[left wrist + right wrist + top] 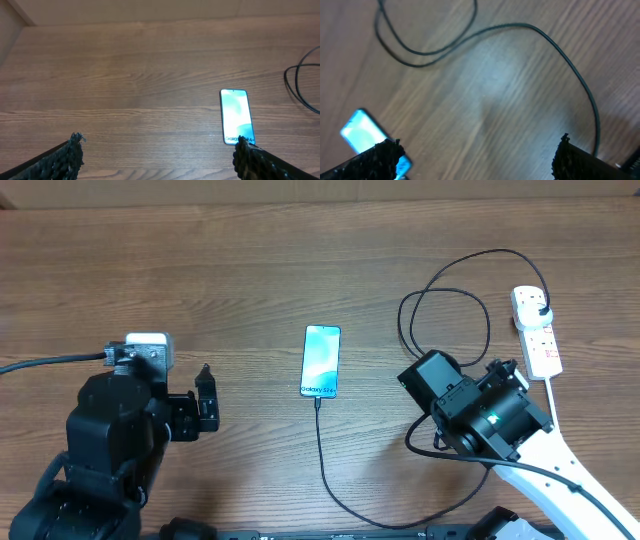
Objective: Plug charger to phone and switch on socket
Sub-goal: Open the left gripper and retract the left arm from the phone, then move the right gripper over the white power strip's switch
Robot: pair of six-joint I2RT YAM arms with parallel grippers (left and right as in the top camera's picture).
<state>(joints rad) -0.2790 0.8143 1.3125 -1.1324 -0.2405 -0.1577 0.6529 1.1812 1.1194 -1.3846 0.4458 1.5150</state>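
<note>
The phone [321, 361] lies flat mid-table with its blue screen lit; it also shows in the left wrist view [236, 116] and the right wrist view [362, 132]. The charger cable [322, 450] meets the phone's lower edge, runs toward the front edge, then loops right and back [540, 35] to its black plug [541, 310], which sits in the white socket strip [540, 340] at the far right. My left gripper [205, 405] [158, 142] is open left of the phone, holding nothing. My right gripper [480, 147] is open over bare wood between phone and socket.
The socket's thick white cord [550, 395] runs down past my right arm [490, 415]. Loops of the black cable [445, 315] lie between the phone and the socket. A pale wall strip [320, 190] borders the table's far edge.
</note>
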